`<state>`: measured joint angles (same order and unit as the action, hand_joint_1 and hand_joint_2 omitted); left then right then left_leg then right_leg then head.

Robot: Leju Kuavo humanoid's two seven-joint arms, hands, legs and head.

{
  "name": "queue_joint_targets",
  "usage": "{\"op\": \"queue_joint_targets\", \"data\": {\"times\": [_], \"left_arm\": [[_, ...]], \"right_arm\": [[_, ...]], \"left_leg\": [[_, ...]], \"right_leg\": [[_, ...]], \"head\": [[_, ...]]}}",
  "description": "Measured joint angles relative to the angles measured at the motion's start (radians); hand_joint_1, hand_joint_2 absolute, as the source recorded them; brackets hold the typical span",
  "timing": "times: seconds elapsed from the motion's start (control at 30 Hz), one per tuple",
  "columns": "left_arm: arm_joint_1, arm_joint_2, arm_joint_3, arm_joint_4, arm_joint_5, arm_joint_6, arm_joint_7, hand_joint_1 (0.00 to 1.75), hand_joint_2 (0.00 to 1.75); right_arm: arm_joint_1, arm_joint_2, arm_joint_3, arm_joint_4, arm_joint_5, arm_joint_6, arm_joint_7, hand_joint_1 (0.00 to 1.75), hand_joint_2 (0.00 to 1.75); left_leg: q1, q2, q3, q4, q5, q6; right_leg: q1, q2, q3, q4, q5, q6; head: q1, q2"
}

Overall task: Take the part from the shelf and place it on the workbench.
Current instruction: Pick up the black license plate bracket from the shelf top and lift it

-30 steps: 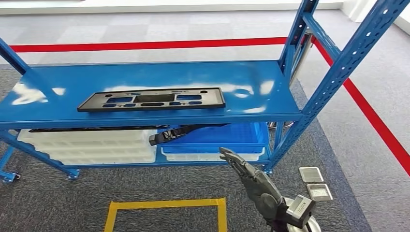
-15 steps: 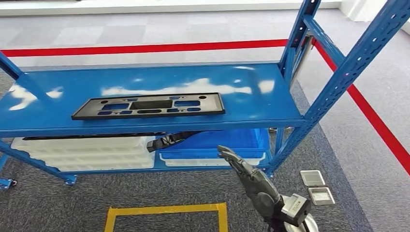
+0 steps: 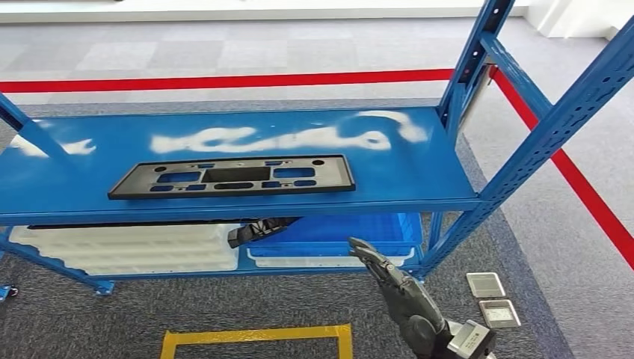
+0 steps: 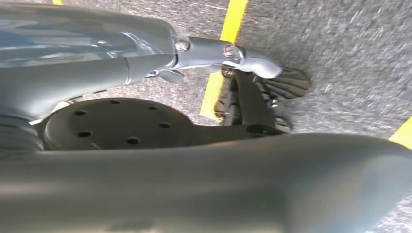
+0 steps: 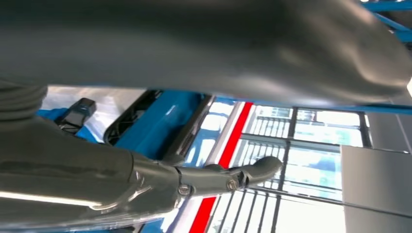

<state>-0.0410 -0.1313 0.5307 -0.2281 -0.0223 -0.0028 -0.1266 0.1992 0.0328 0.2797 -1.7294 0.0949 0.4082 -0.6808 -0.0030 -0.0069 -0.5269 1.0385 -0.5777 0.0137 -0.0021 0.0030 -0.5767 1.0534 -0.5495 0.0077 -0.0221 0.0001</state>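
Our right hand (image 3: 400, 288), fingers apart and holding nothing, sits below and right of the part (image 3: 233, 177), which lies lengthwise across the shelf (image 3: 419, 161).

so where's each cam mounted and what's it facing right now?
Head: high on the body, looking forward and down at the blue shelf with the black part on it; right hand rises from below.
Left wrist: behind the left hand, facing grey carpet and yellow tape.
Right wrist: behind the right hand, facing the shelf.
Shared: head and right wrist both see the shelf and right hand.
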Motion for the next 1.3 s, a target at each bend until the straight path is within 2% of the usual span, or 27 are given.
{"op": "queue_joint_targets", "data": {"times": [0.03, 0.17, 0.23, 0.43, 0.7, 1.03, 1.3], "left_arm": [[0.000, 0.002, -0.002, 0.000, -0.005, 0.003, 0.001, 0.00, 0.00], [-0.001, 0.014, -0.010, 0.000, -0.012, 0.007, -0.002, 0.00, 0.00], [0.000, 0.019, -0.010, 0.000, -0.012, 0.005, -0.010, 0.00, 0.00], [-0.001, 0.026, -0.011, 0.000, -0.019, -0.006, -0.031, 0.00, 0.00], [-0.001, 0.030, -0.018, 0.000, -0.047, 0.006, -0.006, 0.00, 0.00], [-0.001, 0.027, -0.017, 0.000, -0.055, 0.021, 0.021, 0.00, 0.00], [-0.001, 0.007, -0.009, 0.000, -0.044, 0.005, 0.019, 0.00, 0.00]], "right_arm": [[0.001, 0.000, 0.000, -0.002, 0.000, 0.000, -0.001, 0.00, 0.00], [-0.008, 0.001, 0.002, 0.000, 0.005, 0.002, -0.003, 0.00, 0.00], [-0.014, 0.001, 0.006, 0.003, 0.012, 0.002, -0.007, 0.00, 0.00], [-0.028, 0.004, 0.026, 0.007, 0.034, -0.003, -0.013, 0.00, 0.00], [-0.028, 0.009, 0.055, 0.008, 0.047, -0.021, -0.004, 0.00, 0.00], [-0.035, 0.009, 0.091, 0.031, 0.047, -0.019, 0.016, 0.00, 0.00], [-0.046, 0.008, 0.110, 0.052, 0.043, -0.018, 0.038, 0.00, 0.00]], "left_leg": [[0.000, 0.000, 0.002, -0.003, 0.000, -0.002], [-0.006, 0.000, 0.010, -0.011, 0.003, 0.011], [-0.006, 0.000, 0.011, -0.015, 0.004, 0.012], [-0.006, 0.000, 0.015, -0.022, 0.003, 0.010], [-0.006, 0.000, 0.017, -0.023, 0.000, -0.003], [-0.009, 0.000, 0.020, -0.023, 0.000, -0.002], [-0.009, 0.000, 0.020, -0.023, 0.000, -0.002]], "right_leg": [[0.000, 0.001, 0.000, -0.001, 0.000, -0.002], [-0.006, 0.000, 0.005, -0.008, -0.001, -0.001], [-0.005, -0.001, 0.005, -0.008, -0.004, -0.003], [-0.003, -0.003, 0.006, -0.007, -0.008, -0.009], [-0.004, -0.003, 0.011, -0.007, -0.008, -0.009], [-0.007, -0.003, 0.014, -0.009, -0.008, -0.008], [-0.007, -0.003, 0.014, -0.010, -0.008, -0.008]], "head": [[0.000, 0.000], [-0.001, 0.000], [-0.001, 0.000], [-0.002, 0.000], [-0.002, 0.000], [-0.002, 0.000], [-0.002, 0.000]]}}
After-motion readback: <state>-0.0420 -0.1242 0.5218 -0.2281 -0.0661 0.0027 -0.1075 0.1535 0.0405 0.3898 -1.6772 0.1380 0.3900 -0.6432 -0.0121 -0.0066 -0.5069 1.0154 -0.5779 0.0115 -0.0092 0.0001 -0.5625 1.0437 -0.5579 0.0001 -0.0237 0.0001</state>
